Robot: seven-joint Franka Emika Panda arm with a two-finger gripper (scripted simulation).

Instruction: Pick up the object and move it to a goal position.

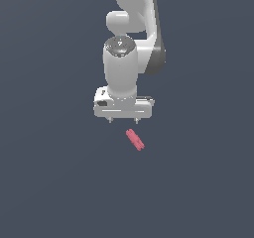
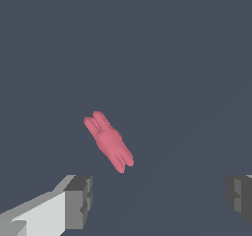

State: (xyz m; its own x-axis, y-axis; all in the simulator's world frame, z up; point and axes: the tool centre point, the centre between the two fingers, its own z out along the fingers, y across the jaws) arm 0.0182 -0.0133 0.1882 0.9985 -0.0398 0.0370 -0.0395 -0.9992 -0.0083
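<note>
- In the exterior view, the upper part of the arm (image 1: pixel 134 29) is being cut off by the top edge, so its base is not being shown.
- The fingertips (image 1: pixel 135 120) are being seen there only as two tiny dark stubs under the white gripper (image 1: pixel 123 120); their shape is hard to make out.
- The gripper is being held spread apart, with nothing between its fingers; this is being shown more clearly in the wrist view, where the two grey fingertips (image 2: pixel 78 200) are standing far from each other and are being cut off by the frame edges.
- The object (image 1: pixel 134 139) is being seen lying diagonally on the dark surface (image 1: pixel 49 182), below the gripper and slightly toward the exterior view's right, not touching it.
- In the wrist view the object (image 2: pixel 109 140) is being shown larger, with notched ends that are blurred in the exterior view.
</note>
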